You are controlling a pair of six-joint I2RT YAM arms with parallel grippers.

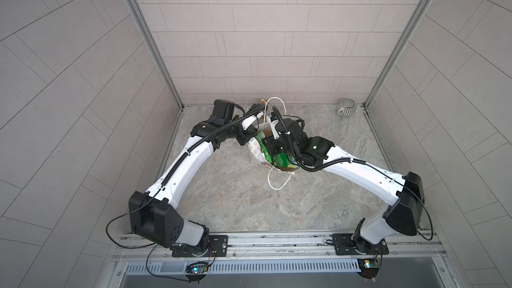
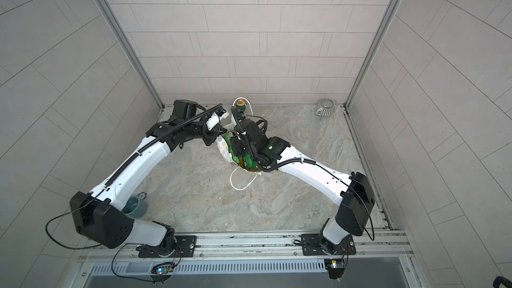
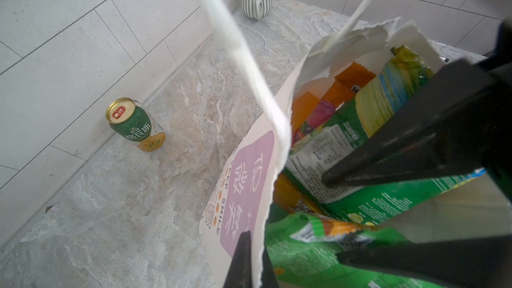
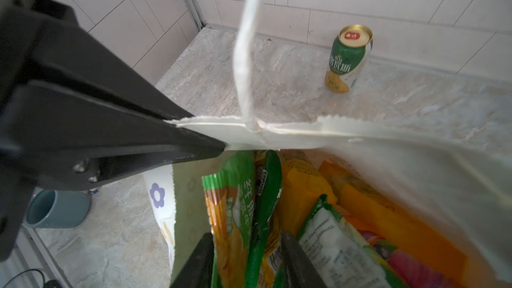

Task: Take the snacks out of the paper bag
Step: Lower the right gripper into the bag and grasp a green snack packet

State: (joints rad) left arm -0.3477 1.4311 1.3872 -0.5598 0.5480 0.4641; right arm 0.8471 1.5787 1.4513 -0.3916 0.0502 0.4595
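The bag (image 1: 256, 149) stands open-mouthed on the table (image 1: 249, 211), at the centre of both top views. The snacks (image 3: 346, 134) in sight are inside it, green and orange packets standing on edge.

The left gripper (image 3: 255, 256) has its fingers closed on the bag's torn top edge, one on each side of the paper. The right gripper (image 4: 246, 247) is down inside the bag mouth, fingers apart astride two green packets (image 4: 260, 195). Both fingers lie against them, but I cannot tell whether they grip.

The can (image 3: 133, 123) stands at the back wall, above the bag in the top views. The mug (image 1: 347, 108) sits in the table's upper right corner. A blue cup (image 2: 135, 205) sits at lower left.
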